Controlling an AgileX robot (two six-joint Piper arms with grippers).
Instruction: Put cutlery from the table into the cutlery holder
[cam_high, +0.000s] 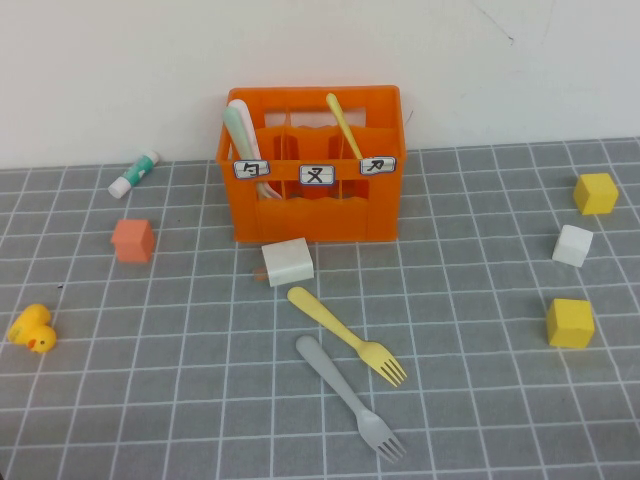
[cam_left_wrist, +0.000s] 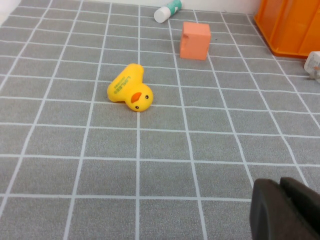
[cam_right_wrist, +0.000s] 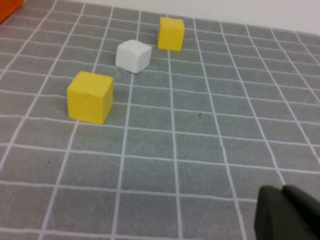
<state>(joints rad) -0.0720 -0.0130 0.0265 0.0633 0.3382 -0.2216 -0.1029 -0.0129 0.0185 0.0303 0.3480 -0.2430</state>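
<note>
The orange cutlery holder (cam_high: 316, 215) stands at the back of the grey gridded table (cam_high: 150, 400). A mint-green spoon (cam_high: 240, 135) stands in its left compartment and a yellow utensil (cam_high: 342, 122) in a right one. A yellow fork (cam_high: 345, 333) and a grey fork (cam_high: 350, 396) lie on the table in front of the holder. Neither arm shows in the high view. My left gripper (cam_left_wrist: 281, 189) is shut and empty, low over bare table near a yellow duck. My right gripper (cam_right_wrist: 281, 192) is shut and empty near the yellow cubes. The holder's corner (cam_left_wrist: 292, 25) shows in the left wrist view.
A white block (cam_high: 288, 261) lies just in front of the holder. A yellow rubber duck (cam_high: 32, 329), a salmon cube (cam_high: 133, 240) and a white-and-green tube (cam_high: 134, 173) are on the left. Two yellow cubes (cam_high: 570, 322) (cam_high: 595, 193) and a white cube (cam_high: 572, 245) are on the right.
</note>
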